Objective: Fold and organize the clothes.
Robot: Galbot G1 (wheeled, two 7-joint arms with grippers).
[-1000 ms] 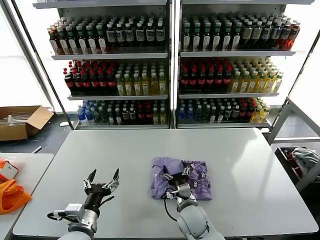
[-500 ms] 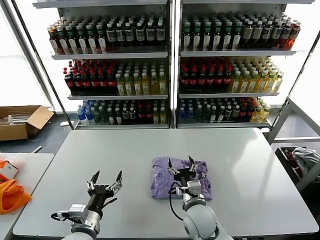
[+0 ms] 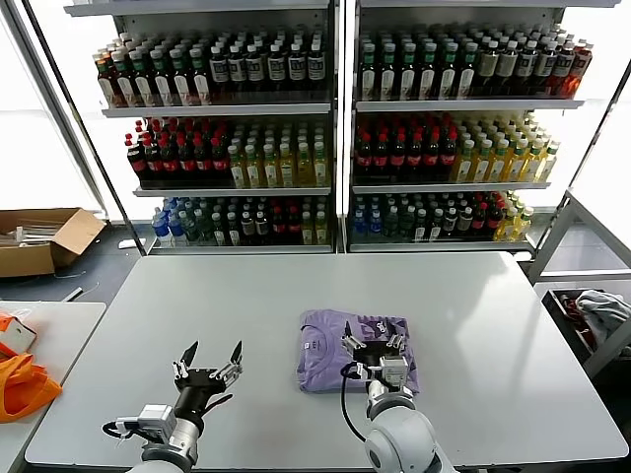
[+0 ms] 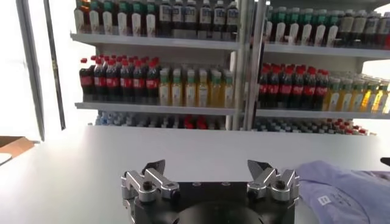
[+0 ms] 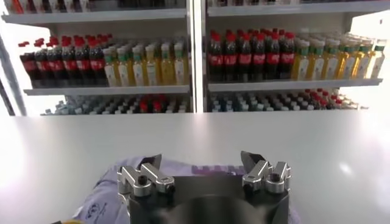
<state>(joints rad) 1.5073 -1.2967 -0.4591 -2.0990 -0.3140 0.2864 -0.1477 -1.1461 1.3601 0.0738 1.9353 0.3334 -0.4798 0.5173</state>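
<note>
Lavender T-shirt [image 3: 340, 347] lies folded into a compact rectangle on the table [image 3: 473, 325], label showing. Right gripper [image 3: 376, 347] above it and left gripper [image 3: 208, 361] alongside both spread wide, empty.

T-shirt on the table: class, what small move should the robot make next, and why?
Probably draw both arms back. The T-shirt already lies folded in a compact rectangle, the right end effector hovers open above it holding nothing, and the left end effector is open, apart from it.

One lavender T-shirt [image 3: 340, 347], one white table [image 3: 246, 305], two drink shelving units [image 3: 335, 128], one cardboard box [image 3: 44, 239], two grippers
</note>
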